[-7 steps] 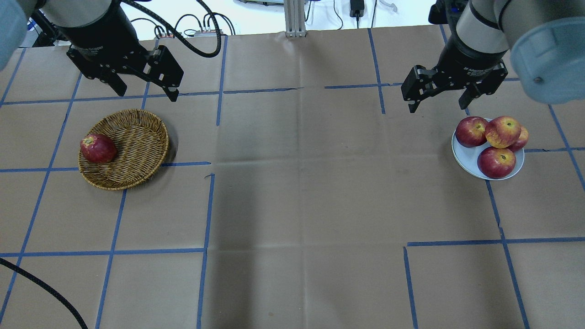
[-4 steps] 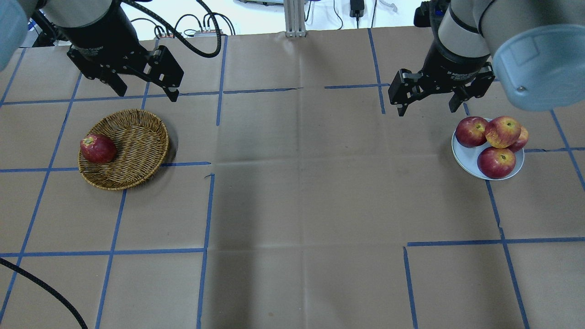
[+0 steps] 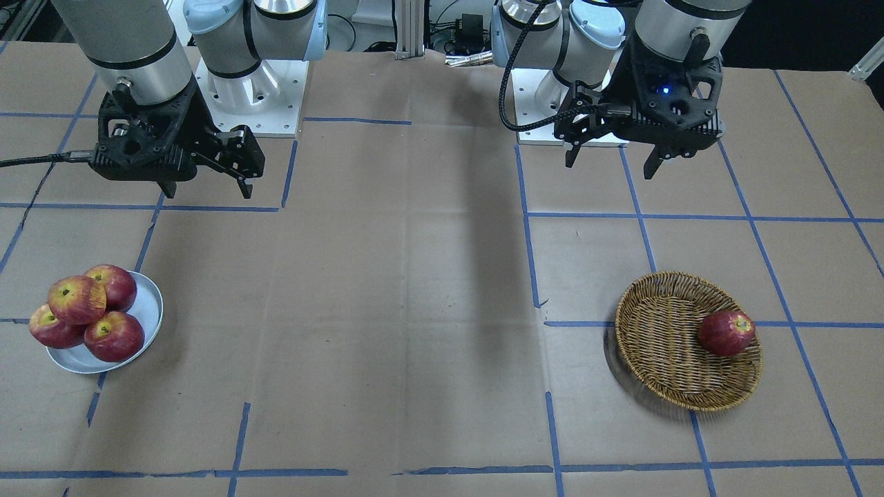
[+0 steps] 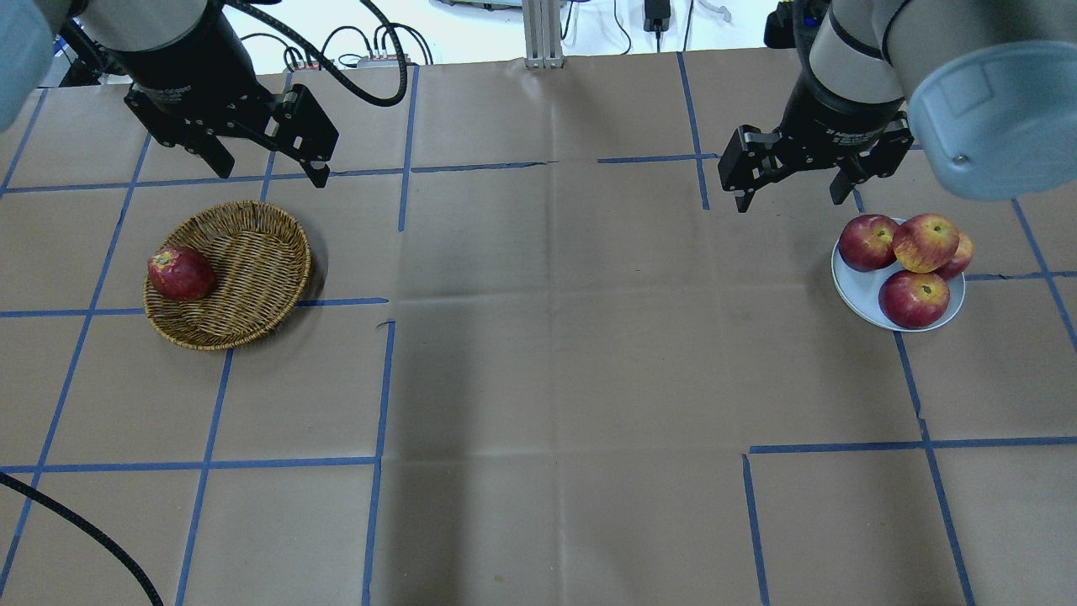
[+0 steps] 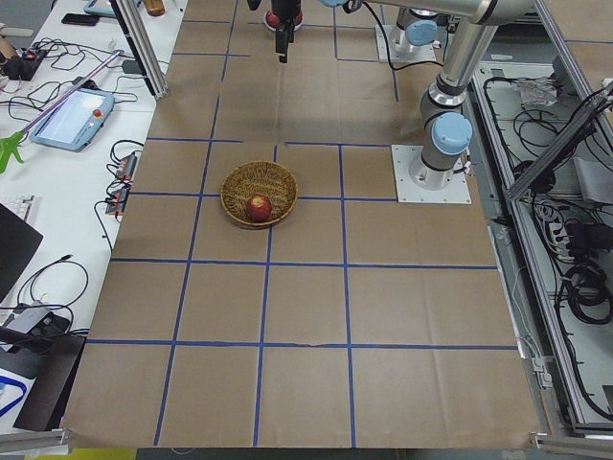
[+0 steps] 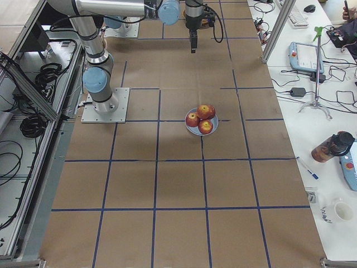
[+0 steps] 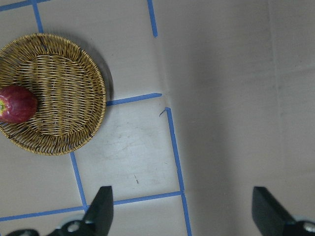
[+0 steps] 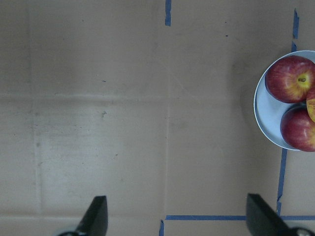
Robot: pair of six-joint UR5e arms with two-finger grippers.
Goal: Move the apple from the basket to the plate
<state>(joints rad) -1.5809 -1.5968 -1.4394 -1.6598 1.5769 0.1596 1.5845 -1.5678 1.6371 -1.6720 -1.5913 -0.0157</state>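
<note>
The apple [image 4: 925,241], light red with yellow-orange patches, rests on top of three darker apples on the pale plate [image 4: 850,286]; it also shows in the front view [image 3: 77,299]. The wicker basket [image 4: 252,261] holds one dark red apple [image 4: 179,273] at its left side. My right gripper [image 4: 789,204] is open and empty, above the table just beyond and to the left of the plate. My left gripper [image 4: 273,177] is open and empty, above the table just beyond the basket. In the right wrist view the plate's [image 8: 261,110] left part shows at the right edge.
The table is covered in brown paper with a blue tape grid. The left wrist view shows the basket [image 7: 64,93] at upper left with the dark apple [image 7: 17,103]. A black cable [image 4: 76,526] crosses the near left corner.
My right gripper has moved a little to the left, away from the plate, still open. The left arm, the apples, the basket and the plate have not moved.
</note>
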